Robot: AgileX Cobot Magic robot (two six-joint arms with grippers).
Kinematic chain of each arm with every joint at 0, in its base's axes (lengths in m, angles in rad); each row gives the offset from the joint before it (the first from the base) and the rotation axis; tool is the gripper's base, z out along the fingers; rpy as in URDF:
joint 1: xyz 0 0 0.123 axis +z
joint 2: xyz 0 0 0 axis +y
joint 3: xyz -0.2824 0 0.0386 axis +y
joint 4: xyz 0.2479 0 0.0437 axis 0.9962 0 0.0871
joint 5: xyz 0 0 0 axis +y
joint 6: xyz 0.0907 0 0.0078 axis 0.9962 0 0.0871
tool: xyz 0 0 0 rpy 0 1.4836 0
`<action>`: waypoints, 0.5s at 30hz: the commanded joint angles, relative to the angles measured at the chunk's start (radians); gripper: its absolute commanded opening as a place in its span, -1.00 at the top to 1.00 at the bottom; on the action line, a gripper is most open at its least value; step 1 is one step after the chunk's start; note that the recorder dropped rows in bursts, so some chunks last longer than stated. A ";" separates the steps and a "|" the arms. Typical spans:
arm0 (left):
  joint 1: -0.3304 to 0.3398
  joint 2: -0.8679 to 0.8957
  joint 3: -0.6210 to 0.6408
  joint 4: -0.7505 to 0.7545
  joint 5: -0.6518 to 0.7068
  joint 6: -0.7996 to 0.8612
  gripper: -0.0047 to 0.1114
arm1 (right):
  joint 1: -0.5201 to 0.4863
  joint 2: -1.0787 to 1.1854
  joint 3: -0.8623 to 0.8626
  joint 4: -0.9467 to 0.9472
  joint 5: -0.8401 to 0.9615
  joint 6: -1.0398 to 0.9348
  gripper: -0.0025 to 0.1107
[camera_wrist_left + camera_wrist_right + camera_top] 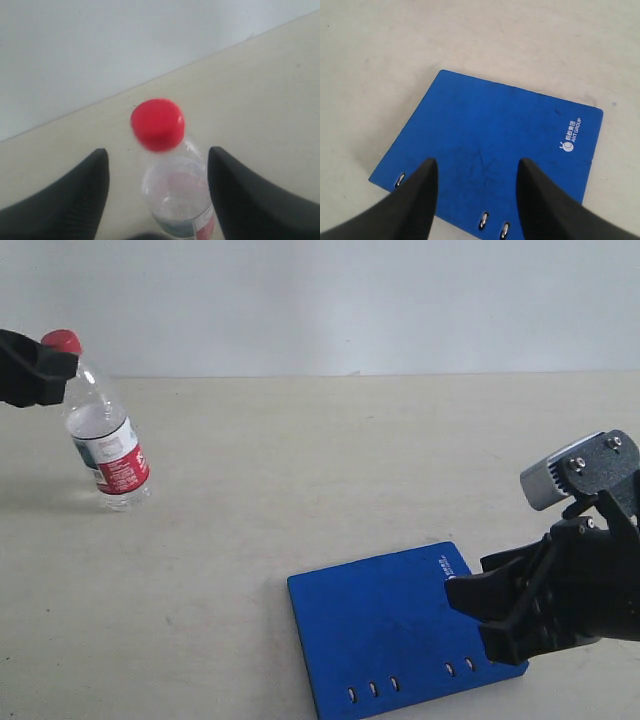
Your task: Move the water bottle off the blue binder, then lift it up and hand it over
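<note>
Upright water bottle (108, 445) far from blue binder (380, 630), wrist views reveal left jaws released astride it, right jaws released

- Your left gripper (158, 195) has its fingers spread on either side of the bottle (108, 445). There is a clear gap on one side, while the other finger is right at the bottle's shoulder.
- The bottle stands upright, so its cap sits centred above the base.
- You get a wide lane of bare table (300, 470) between the bottle and the binder (380, 630).
- The binder lies flat and low, its top bare.
- Your right gripper (500, 605), fingers apart, crowds the binder's logo corner.
</note>
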 commanded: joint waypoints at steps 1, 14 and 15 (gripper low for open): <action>-0.001 -0.102 -0.009 -0.001 -0.069 -0.009 -0.03 | -0.001 0.000 0.003 -0.001 0.011 -0.001 0.17; -0.001 -0.621 0.114 -0.001 -0.063 -0.057 0.04 | -0.001 -0.026 -0.002 -0.001 0.019 0.047 0.17; -0.001 -0.673 0.133 -0.001 -0.049 -0.057 0.04 | -0.001 -0.043 -0.006 -0.001 0.023 0.079 0.17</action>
